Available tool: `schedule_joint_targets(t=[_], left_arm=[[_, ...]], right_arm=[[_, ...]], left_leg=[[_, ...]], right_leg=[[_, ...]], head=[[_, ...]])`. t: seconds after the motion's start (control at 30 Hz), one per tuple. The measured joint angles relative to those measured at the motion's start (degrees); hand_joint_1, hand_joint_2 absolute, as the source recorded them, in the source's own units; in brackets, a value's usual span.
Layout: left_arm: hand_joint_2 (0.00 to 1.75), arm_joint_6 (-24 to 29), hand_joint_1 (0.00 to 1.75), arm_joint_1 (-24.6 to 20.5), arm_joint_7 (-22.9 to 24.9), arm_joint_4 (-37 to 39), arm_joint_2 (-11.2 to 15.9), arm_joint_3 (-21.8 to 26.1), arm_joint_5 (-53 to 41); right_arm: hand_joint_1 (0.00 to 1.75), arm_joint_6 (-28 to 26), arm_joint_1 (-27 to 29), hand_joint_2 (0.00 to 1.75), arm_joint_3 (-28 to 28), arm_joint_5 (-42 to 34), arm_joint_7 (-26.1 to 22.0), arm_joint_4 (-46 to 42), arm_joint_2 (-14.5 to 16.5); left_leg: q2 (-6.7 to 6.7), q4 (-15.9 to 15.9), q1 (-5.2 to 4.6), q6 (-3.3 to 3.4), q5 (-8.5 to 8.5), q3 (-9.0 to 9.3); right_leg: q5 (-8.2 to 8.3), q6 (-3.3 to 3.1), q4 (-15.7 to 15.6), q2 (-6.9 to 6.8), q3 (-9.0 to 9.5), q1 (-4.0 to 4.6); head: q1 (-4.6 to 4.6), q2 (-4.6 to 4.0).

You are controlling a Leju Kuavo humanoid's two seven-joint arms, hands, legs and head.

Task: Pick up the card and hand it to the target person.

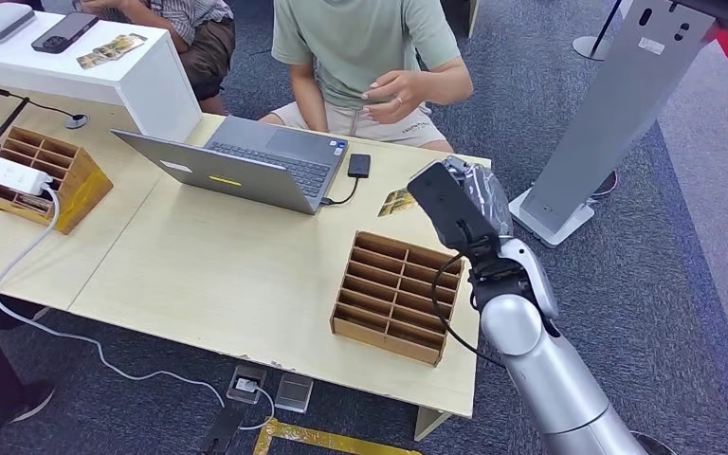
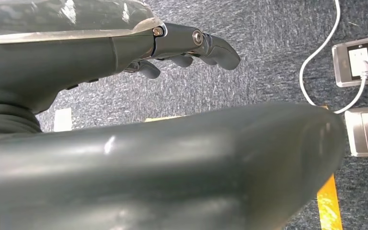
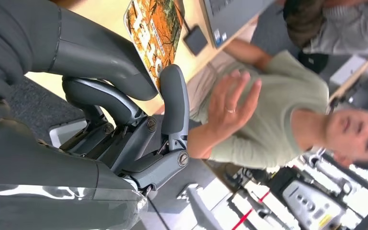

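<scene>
Hovering over the far right corner of the table [image 1: 246,275], the right hand [image 1: 460,204] holds the card, and the risk here is plain: the card [image 1: 398,201] is pinched between thumb and finger, thin and glossy, and fingers easing off it could let it fall to the table or over the nearby table edge. A poor pinch would also be trouble later, since the card could slip out on the way across to the person in the green shirt [image 1: 365,43], who sits just behind the table with a hand [image 1: 393,95] raised. In the right wrist view the dark fingers [image 3: 175,103] are curled and loosely parted, the thumb [image 3: 100,52] and index finger close together on the card's end, gripping it. From the head view the card sticks out from the hand above the table, on its laptop side, between the wooden divider box [image 1: 393,294] and the small black drive [image 1: 359,165] wired to the laptop [image 1: 237,161]. Down below, the left hand [image 2: 182,52] hangs over the carpet, fingers loosely bent and apart, holding nothing.
</scene>
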Motion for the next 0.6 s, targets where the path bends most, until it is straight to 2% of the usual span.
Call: schedule_joint_targets(t=[0.23,0.4,0.6], left_arm=[[0.00,-0.65,0.00,0.00,0.22,0.00,-0.08,0.00,-1.16],[0.00,-0.96,0.00,-0.03,0.49,0.00,-0.20,-0.01,-1.75],[0.00,-1.05,0.00,-0.04,0.50,0.00,-0.45,-0.02,-1.98]], right_arm=[[1.51,-9.51,-6.50,1.75,-3.98,-2.78,-4.17,11.16,0.22],[1.48,-15.02,-10.96,1.75,-6.67,-0.50,-4.88,18.66,0.53],[1.41,-17.84,-14.34,1.75,-8.05,2.98,-4.19,24.85,1.25]], left_leg=[[-0.02,0.00,0.00,0.00,0.00,-0.03],[-0.02,0.00,0.00,0.00,0.00,-0.03],[-0.02,0.00,0.00,0.00,0.00,-0.03]], right_leg=[[0.01,0.01,0.00,-0.01,-0.01,0.00],[0.01,0.01,0.00,-0.01,-0.02,0.00],[0.01,0.00,0.00,0.00,-0.02,0.00]], head=[[-0.01,0.00],[0.00,0.00],[-0.01,0.00]])
